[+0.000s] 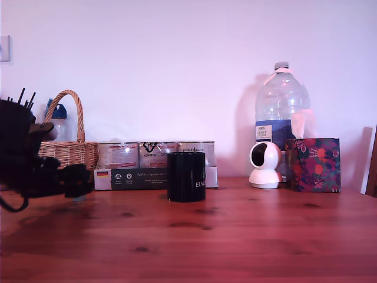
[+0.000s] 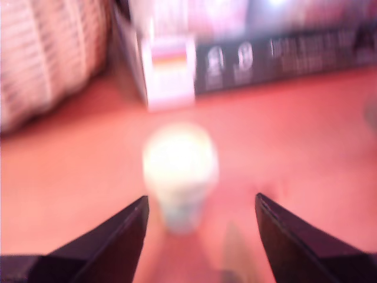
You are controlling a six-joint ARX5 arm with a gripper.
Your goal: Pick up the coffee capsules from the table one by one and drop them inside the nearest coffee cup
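A pale grey-green coffee capsule [image 2: 179, 171] stands on the reddish-brown table [image 2: 312, 135], blurred in the wrist view. My gripper [image 2: 201, 199] is open, its two dark fingertips spread wide. The capsule sits just ahead of them, nearer one fingertip [image 2: 132, 227] than the other. In the exterior view the gripper [image 1: 76, 180] hangs low over the table [image 1: 235, 236] at that view's left, and I cannot make out the capsule there. The glossy black coffee cup [image 1: 186, 176] stands upright near the middle, well to the exterior view's right of the gripper.
A wicker basket [image 1: 68, 147] stands behind the arm, next to a dark cardboard tray [image 1: 132, 178] holding silver tins [image 1: 158, 154]. A white camera [image 1: 265, 165], a large water bottle [image 1: 281, 106] and a floral tissue box [image 1: 313, 165] stand at the back right.
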